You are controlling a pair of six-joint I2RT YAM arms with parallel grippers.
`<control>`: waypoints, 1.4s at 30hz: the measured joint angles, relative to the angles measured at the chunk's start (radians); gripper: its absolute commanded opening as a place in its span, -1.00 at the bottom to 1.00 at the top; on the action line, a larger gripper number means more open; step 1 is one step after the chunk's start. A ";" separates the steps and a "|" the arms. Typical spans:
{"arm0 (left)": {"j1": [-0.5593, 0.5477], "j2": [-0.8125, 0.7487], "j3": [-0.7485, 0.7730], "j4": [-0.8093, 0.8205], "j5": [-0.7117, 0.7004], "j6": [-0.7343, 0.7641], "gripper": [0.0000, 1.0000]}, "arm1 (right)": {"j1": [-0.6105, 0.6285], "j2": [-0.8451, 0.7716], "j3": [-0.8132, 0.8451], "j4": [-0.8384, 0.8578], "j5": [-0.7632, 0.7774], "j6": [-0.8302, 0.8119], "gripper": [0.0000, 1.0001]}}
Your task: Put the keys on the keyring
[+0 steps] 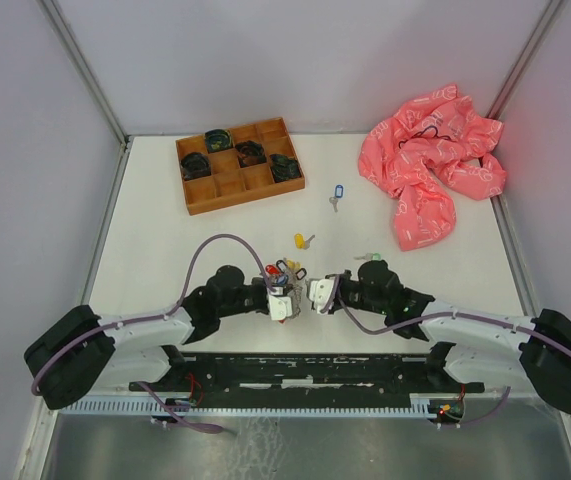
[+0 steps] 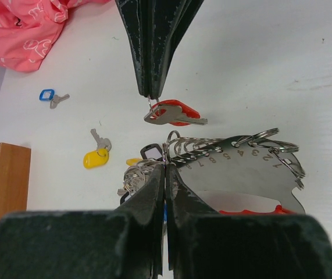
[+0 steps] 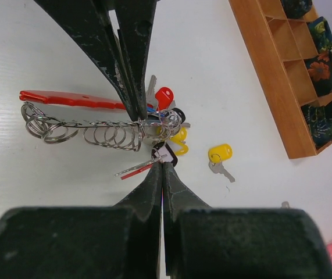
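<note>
The thin silvery metal keyring (image 2: 183,145) is pinched in the closed left gripper (image 2: 165,166); a small silvery red-tagged key (image 2: 172,111) is clamped by the closed right gripper (image 2: 152,95), just beside it.

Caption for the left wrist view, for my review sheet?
Both shut: left gripper pinches the keyring bunch, right gripper holds a red-tagged key near it; yellow-tagged key and blue-tagged key lie loose behind.

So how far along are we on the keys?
Done: a few keys already hang on the keyring. In hand: left gripper shut on the keyring, right gripper shut on a red key held at it; whether it's threaded, can't tell. Left: blue key, yellow key and green key lie loose on the table.
</note>
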 measured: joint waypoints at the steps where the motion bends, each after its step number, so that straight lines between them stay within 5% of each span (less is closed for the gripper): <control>1: -0.005 -0.002 0.000 0.000 -0.005 0.002 -0.95 | 0.008 0.000 -0.001 0.000 0.010 -0.010 -0.98; 25: -0.028 0.021 -0.076 0.159 -0.052 -0.030 -0.95 | 0.091 0.068 -0.013 0.037 0.131 -0.140 -0.98; 42: 0.051 0.008 -0.106 0.209 0.056 -0.158 -0.95 | 0.093 0.113 -0.018 0.127 0.139 -0.144 -0.98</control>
